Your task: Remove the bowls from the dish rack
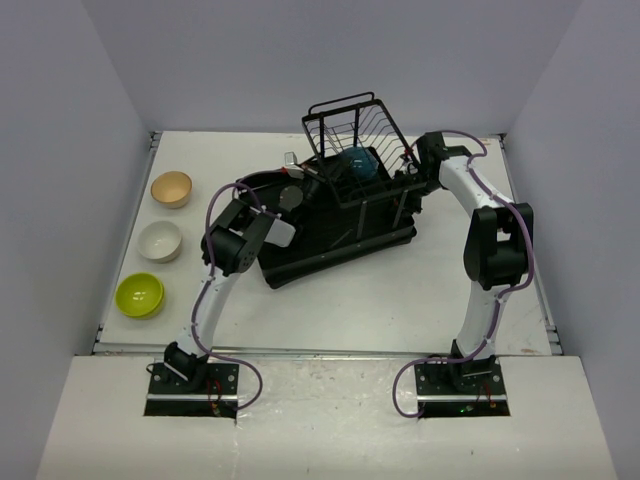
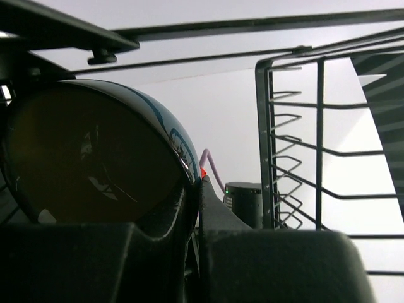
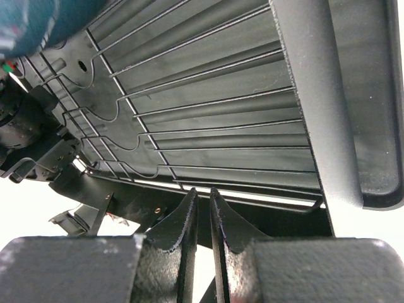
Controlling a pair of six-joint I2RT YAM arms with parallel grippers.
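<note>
Careful: left gripper (image 2: 194, 189) clamps blue bowl (image 2: 95, 158) rim, right gripper (image 3: 203, 196) nearly shut beside dish rack (image 3: 221, 126) at 3 o'clock; bowl could snag wires (image 2: 265, 25).

Overhead view, wrist cams seemingly hugging rack (image 1: 330, 248)

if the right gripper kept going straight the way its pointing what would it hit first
The dish rack. The right gripper points its tips at the basket's lowest wire, with the ribbed tray just beyond. Depth is unclear, so it may already be touching.
</note>
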